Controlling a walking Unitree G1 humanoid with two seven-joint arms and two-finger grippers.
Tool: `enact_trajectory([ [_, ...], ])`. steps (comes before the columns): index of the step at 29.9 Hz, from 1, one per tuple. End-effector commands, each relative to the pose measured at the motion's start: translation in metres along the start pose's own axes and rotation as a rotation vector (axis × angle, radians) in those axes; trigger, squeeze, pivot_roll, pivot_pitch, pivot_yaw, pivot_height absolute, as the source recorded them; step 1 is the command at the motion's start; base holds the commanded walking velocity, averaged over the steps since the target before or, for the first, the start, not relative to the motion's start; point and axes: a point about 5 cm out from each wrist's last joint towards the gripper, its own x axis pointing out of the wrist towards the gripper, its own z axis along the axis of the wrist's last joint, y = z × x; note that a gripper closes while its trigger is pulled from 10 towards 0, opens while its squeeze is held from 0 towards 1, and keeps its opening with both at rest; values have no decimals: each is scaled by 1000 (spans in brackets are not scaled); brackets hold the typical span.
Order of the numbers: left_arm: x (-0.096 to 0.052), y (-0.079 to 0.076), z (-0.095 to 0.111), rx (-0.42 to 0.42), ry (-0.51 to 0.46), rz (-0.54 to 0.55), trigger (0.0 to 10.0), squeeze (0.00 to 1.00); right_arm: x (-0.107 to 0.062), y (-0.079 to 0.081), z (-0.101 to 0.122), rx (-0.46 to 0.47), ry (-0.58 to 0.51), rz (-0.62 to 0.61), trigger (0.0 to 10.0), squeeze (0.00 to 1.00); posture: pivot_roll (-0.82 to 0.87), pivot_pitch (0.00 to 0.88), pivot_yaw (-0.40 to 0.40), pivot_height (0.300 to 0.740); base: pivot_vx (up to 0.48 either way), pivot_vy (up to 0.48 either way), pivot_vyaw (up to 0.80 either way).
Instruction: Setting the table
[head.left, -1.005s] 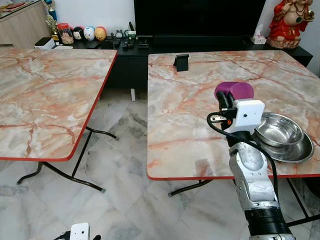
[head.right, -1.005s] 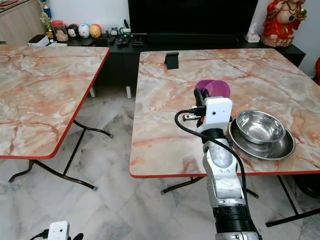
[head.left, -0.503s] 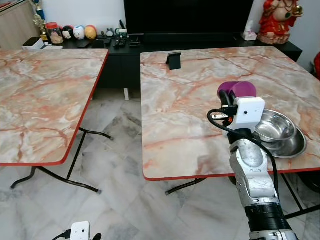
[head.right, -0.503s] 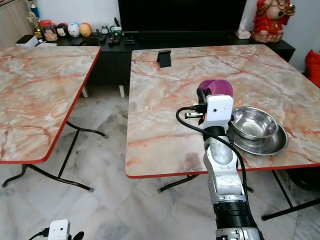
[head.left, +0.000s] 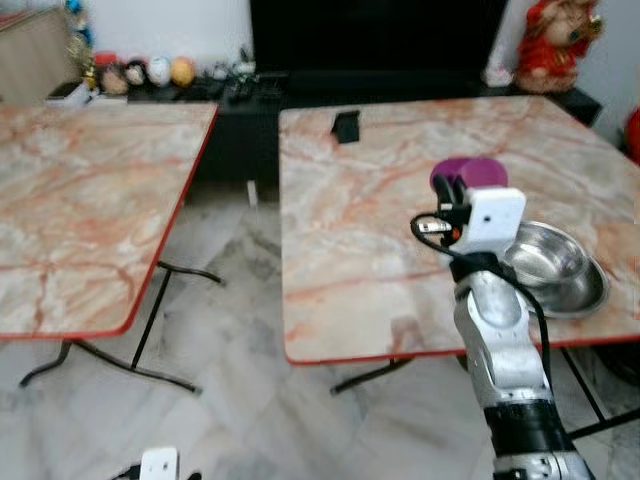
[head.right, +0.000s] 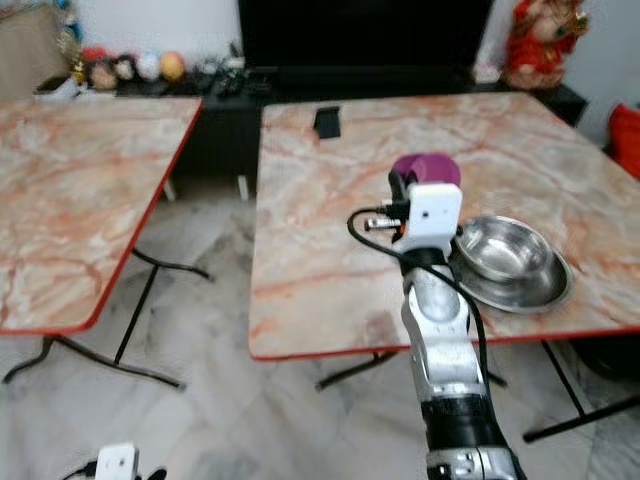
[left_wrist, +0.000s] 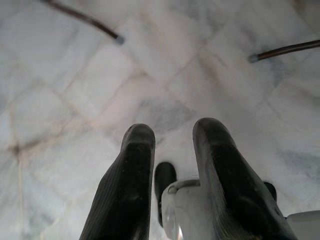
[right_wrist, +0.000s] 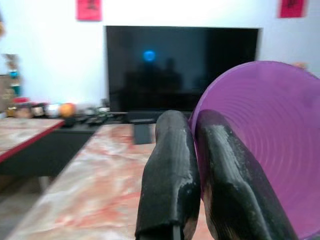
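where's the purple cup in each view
Left eye view: purple cup right of centre, behind the right gripper's white camera box.
Right eye view: cup right of centre, above that box.
Right wrist view: cup at right, clamped at its rim.
Shared landmark: black TV.

The head views are motion-blurred, and the right arm's white wrist housing (head.left: 490, 219) hides a small part of the purple cup (head.left: 478, 172)
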Motion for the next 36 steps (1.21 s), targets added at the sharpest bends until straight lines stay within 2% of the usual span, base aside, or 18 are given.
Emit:
enact_trajectory([
  [1,0,1,-1,-17,12,6,10000,0,1,-2,4,6,-19,-8,10000,0,-83,0,4,740,277,0,0],
  [12,-1,1,-3,-20,18,16,10000,0,3,1,3,13,-11,10,10000,0,-79,0,1,740,271,0,0],
  [22,0,1,-3,-11,20,19,10000,0,-1,6,-5,-29,58,96,10000,0,-87,0,3,740,0,0,0],
  [25,0,0,-3,-13,21,18,10000,0,2,0,-17,-132,189,81,10000,0,-91,0,4,740,0,0,0],
  [28,0,0,-3,-13,24,18,10000,0,5,-7,-26,-148,301,58,10000,0,-91,0,6,740,0,0,0],
  [33,0,0,-3,-15,26,16,10000,0,9,0,-29,-181,350,182,10000,0,-87,0,6,740,0,0,0],
  [35,1,-1,-2,-18,24,14,10000,0,10,0,-31,-200,418,209,10000,0,-88,0,6,740,0,0,0],
  [36,1,-1,-2,-18,24,14,10000,0,10,0,-31,-200,418,209,10000,0,-88,0,6,740,0,0,0],
])
